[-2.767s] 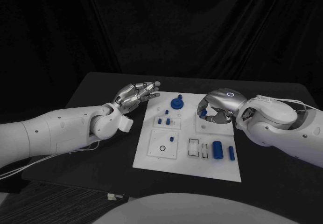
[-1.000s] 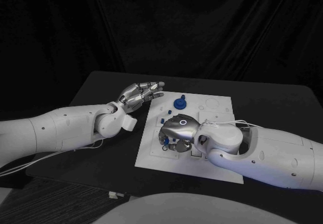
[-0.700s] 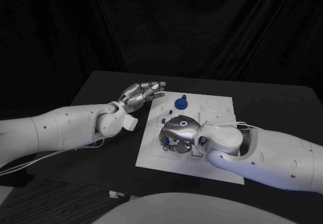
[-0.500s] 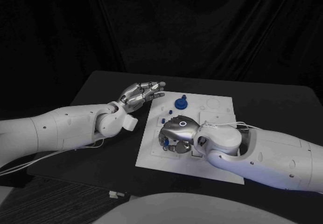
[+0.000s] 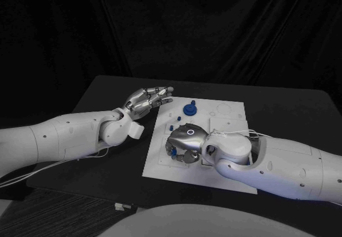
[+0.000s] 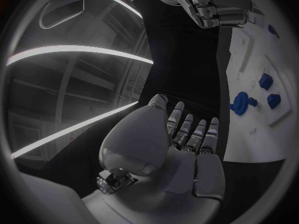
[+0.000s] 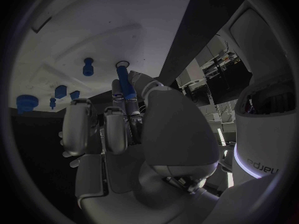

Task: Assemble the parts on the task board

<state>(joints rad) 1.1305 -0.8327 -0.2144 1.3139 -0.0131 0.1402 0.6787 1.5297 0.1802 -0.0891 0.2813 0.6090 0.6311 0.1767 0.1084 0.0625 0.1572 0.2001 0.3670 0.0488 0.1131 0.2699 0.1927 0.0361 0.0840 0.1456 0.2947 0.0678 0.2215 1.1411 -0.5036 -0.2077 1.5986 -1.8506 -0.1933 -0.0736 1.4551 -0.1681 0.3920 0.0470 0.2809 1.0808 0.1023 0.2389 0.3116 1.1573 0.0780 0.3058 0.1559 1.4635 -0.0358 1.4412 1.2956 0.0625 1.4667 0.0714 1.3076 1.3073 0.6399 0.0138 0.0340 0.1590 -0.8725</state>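
White board [image 5: 227, 174] lies mid-table on the black table [image 5: 106, 94] in the head view, with the right robot hand [image 5: 184, 144] low over its near-left part and far nearer the work than the left robot hand [image 5: 146, 100], which hovers beside the board's far-left corner. A blue knob [image 5: 190, 108] stands at the far edge.

Left wrist view: the left robot hand [image 6: 187, 134] is spread, holding nothing, the board just beyond its fingertips.

Right wrist view: the right robot hand [image 7: 121, 122] pinches a blue peg [image 7: 124, 80], long axis pointing straight away from the palm at a ringed hole [image 7: 122, 64] just past its tip. Black curtain closes off the room behind.
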